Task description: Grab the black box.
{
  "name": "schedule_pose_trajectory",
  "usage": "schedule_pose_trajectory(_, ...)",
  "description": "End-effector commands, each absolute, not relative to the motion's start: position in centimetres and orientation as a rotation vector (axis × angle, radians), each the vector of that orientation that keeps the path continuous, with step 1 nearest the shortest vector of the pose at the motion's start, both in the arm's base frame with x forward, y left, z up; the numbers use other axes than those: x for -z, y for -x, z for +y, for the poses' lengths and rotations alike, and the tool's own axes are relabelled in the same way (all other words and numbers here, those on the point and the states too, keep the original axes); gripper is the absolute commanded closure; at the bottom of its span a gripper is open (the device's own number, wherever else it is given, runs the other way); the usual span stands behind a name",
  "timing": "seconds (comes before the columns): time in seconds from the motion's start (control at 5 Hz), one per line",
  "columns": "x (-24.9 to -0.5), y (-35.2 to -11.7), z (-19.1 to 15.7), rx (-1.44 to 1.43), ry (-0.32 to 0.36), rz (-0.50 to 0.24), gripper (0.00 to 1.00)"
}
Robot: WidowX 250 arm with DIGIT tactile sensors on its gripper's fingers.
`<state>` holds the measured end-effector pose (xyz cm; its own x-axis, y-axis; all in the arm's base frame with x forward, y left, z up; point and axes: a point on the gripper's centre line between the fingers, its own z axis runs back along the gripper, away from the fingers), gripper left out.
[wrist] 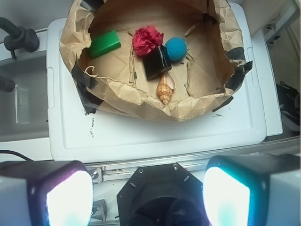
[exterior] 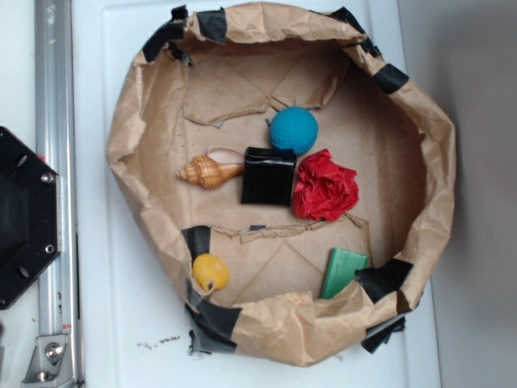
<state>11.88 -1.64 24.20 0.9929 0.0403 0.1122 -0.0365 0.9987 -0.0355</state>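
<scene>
The black box [exterior: 268,175] sits in the middle of the brown paper basin [exterior: 129,137], glossy and squarish. It lies between a seashell [exterior: 212,170] on its left and a red crumpled flower [exterior: 324,187] on its right, with a blue ball [exterior: 293,129] just behind it. In the wrist view the black box [wrist: 157,62] is far ahead. My gripper [wrist: 148,195] is open, high above the robot base, well short of the basin, with nothing between its glowing fingers [wrist: 69,197]. The gripper does not show in the exterior view.
A yellow ball [exterior: 210,272] and a green flat block [exterior: 342,272] lie near the basin's front wall. Black tape patches [exterior: 380,280] hold the paper rim. The basin rests on a white lid [wrist: 141,136]. The black robot base [exterior: 24,218] and a metal rail [exterior: 52,121] stand at the left.
</scene>
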Motion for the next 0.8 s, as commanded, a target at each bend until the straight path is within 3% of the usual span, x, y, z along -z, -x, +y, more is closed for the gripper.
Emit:
schedule_pose_trajectory(0.0, -24.2, -11.9, -1.6, -0.038, 0.033, -0.113, 0.00)
schedule_pose_trajectory(0.2, -19.2, -16.9, -1.9, -0.061, -0.031, -0.090, 0.00)
schedule_pose_trajectory(0.4, -15.9, -21.4, -1.1, -0.054, -0.015, -0.083, 0.00)
schedule_pose_trajectory(0.6, -17.2, -19.1, -1.1, 0.024, 0.040, -0.036, 0.00)
